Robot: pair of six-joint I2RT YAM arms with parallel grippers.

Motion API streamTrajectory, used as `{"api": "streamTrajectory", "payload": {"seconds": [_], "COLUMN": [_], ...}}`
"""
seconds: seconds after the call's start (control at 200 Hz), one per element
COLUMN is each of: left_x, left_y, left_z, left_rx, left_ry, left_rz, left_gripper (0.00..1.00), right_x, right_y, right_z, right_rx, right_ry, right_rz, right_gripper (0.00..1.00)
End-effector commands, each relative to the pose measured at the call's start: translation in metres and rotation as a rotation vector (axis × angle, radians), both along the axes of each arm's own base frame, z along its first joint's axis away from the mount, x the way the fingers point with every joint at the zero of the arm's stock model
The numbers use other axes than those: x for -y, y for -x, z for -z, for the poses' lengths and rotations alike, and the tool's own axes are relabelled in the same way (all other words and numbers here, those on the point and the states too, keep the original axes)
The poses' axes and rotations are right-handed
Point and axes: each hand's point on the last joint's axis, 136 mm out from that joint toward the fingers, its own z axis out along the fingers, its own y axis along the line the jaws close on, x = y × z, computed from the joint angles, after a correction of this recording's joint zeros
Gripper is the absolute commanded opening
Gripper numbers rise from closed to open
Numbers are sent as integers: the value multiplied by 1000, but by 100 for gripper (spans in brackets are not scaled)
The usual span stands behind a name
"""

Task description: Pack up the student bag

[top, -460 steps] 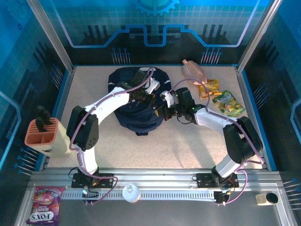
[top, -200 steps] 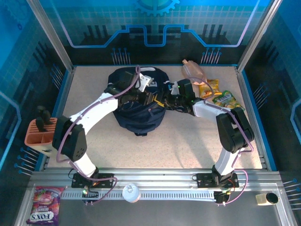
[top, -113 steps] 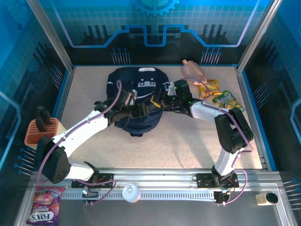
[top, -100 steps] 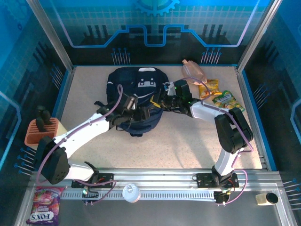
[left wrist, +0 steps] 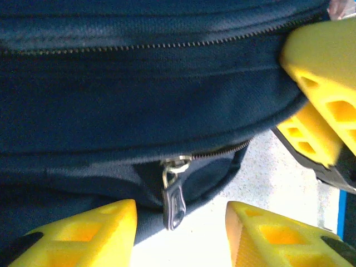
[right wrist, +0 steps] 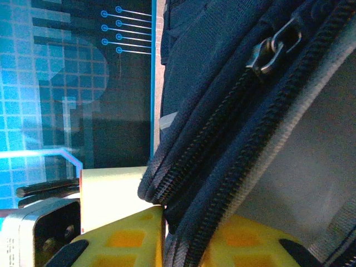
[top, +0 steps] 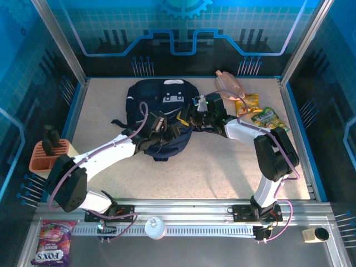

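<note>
Navy student bag (top: 143, 95) lies on bench (top: 222, 167), far-centre, between both arms. At bag's near part, left gripper (left wrist: 181, 222) has jaws parted, released; zip pull (left wrist: 173, 201) hangs in gap between yellow fingers (left wrist: 94, 228), no contact visible. At bag's right side, right gripper (right wrist: 192, 236) clenched on zippered edge, fabric pinched between its fingers.
</note>
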Motion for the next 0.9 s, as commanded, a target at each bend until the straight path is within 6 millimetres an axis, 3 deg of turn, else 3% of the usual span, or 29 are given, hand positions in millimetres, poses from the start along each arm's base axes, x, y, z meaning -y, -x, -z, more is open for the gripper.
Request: {"api": "streamTrajectory", "payload": {"seconds": [0.0, 0.065, 0.205, 0.52, 0.69, 0.895], "left_x": [-1, 1, 5, -7, -21, -51], "left_y": [-12, -15, -17, -12, -7, 11], "left_z": [-4, -5, -10, -6, -5, 6], "left_rx": [27, 43, 64, 66, 66, 40], "left_ry": [-18, -7, 5, -63, -103, -176], "left_rz": [-40, -39, -22, -13, 16, 120], "left_gripper": [44, 42, 27, 0, 0, 0], "right_x": [-17, -16, -17, -3, 12, 38], "right_y": [-4, -5, -5, -14, -23, -33], "right_z": [-34, -33, -31, -25, -20, -12], "right_rx": [105, 102, 98, 95, 96, 93], "right_ry": [-67, -66, -65, -40, -20, 12], "right_rz": [-44, -41, -42, 17, 79, 167], "right_gripper": [22, 22, 21, 19, 16, 13]}}
